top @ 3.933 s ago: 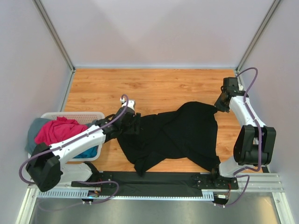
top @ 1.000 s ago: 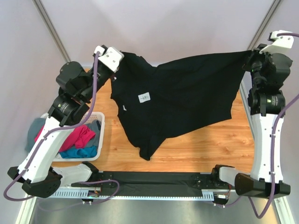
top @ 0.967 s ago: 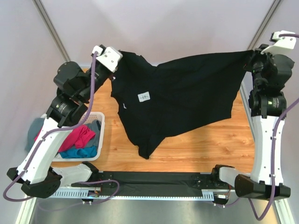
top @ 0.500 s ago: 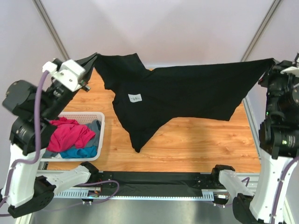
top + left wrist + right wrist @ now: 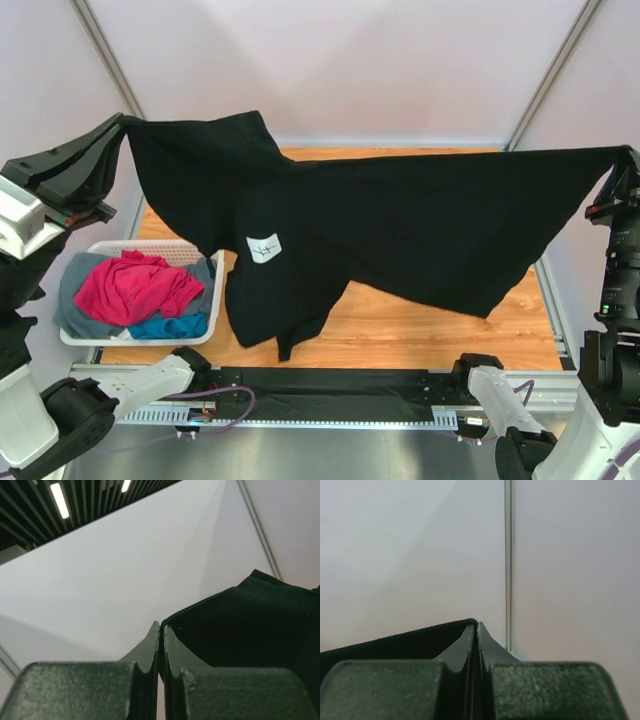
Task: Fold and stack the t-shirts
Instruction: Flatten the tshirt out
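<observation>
From above, the large plain black t-shirt hangs in the air, stretched wide over the wooden desk. The left end effector pinches its upper left corner and the right end effector pinches the far right corner. A small white label shows on the cloth, and the lowest fold dangles just above the desk's near edge. To the left, the white plastic slotted basket holds the magenta-pink t-shirt, the bright blue t-shirt and the grey t-shirt.

At the left wrist, the dark fingers are pressed together on a black cloth edge that runs off to the right.

At the right wrist, the jaws are likewise clamped tight on a thin black hem running off to the left.
</observation>
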`<state>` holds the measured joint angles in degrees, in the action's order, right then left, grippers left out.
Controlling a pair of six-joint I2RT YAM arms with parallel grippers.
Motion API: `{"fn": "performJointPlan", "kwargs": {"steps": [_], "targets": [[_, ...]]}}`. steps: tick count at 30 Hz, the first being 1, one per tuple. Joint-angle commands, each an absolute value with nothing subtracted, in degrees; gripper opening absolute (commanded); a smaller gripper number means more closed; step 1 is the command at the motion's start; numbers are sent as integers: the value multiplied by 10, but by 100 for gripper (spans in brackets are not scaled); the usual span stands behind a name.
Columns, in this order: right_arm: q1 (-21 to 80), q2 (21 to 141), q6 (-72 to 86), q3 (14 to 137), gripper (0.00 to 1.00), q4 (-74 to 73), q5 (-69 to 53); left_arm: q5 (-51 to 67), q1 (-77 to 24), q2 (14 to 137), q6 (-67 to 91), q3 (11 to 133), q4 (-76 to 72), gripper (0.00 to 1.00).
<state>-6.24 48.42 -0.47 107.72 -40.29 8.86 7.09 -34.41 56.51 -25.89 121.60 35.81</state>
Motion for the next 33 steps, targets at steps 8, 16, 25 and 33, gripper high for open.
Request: {"fn": "performJointPlan", "kwargs": {"steps": [8, 16, 25, 33], "targets": [[-65, 562, -63, 973, 1, -398, 176, 61, -343, 696, -305, 1154, 331, 0], [-66, 673, -47, 775, 0, -245, 185, 38, -315, 829, -292, 1027, 205, 0], [-83, 937, -45, 782, 0, -73, 185, 42, -285, 1058, -275, 1071, 122, 0], [-83, 1114, -52, 898, 0, -65, 199, 20, -260, 1159, -275, 1124, 63, 0]]}}
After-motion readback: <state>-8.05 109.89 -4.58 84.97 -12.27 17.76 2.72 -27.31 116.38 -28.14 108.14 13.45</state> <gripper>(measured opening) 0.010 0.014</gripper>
